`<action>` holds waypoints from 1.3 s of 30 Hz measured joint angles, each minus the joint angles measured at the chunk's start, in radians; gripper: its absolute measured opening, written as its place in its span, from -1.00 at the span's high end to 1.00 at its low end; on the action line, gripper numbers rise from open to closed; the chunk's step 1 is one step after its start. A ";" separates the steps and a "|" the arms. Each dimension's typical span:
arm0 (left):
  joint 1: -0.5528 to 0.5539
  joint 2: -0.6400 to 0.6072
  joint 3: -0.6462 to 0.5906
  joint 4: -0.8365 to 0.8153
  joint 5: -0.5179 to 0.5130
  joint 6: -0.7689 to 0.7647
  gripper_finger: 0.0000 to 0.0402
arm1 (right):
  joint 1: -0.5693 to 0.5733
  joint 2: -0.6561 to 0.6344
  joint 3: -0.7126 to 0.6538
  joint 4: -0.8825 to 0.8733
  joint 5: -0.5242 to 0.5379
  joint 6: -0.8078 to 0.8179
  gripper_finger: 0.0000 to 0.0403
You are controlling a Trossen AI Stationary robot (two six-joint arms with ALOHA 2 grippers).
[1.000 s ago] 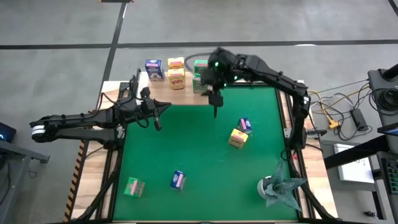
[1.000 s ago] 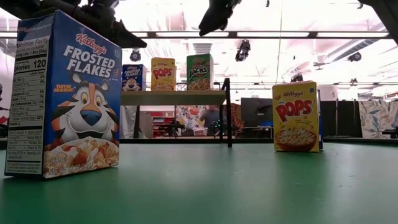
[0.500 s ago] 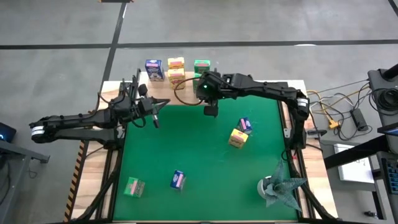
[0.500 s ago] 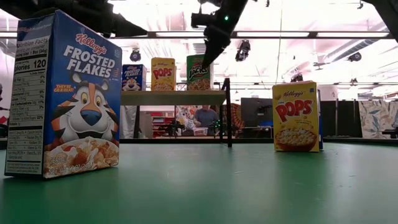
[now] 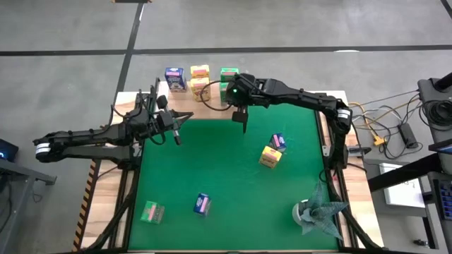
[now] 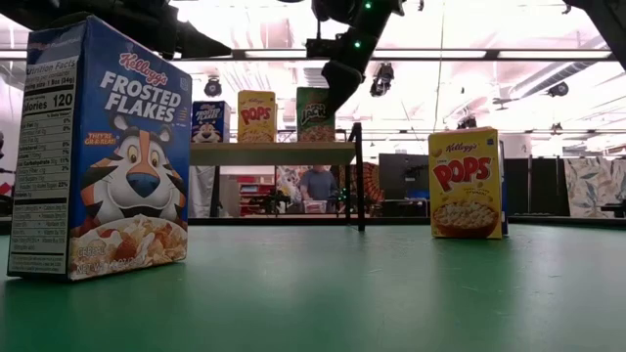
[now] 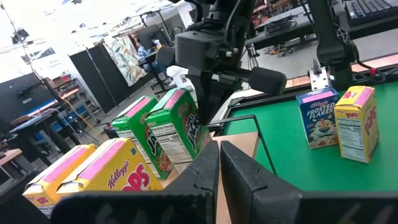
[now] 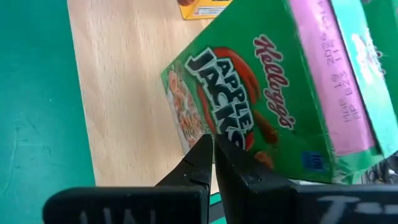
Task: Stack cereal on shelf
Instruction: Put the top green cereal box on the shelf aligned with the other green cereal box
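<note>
Since a second ago, the right tool [image 5: 242,118] has swung back toward the shelf [image 5: 212,107], fingers together, empty. From above, the left tool [image 5: 178,130] hovers near the shelf's left end, also closed. At desk level, blue, yellow and green cardboard cereal boxes [image 6: 256,116] stand on the pale wood shelf. The right wrist view shows a green Apple Jacks box [image 8: 273,99] just beyond the pinched fingertips.
</note>
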 joint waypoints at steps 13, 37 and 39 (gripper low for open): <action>0.000 0.000 0.000 -0.005 0.000 -0.003 1.00 | 0.032 0.002 -0.017 0.097 -0.107 0.057 0.96; 0.000 0.000 0.000 -0.018 0.000 -0.004 1.00 | 0.053 0.003 -0.082 0.340 0.102 -0.049 0.96; 0.000 0.000 0.000 -0.018 0.000 -0.004 1.00 | 0.050 0.003 -0.083 0.351 0.102 -0.048 0.96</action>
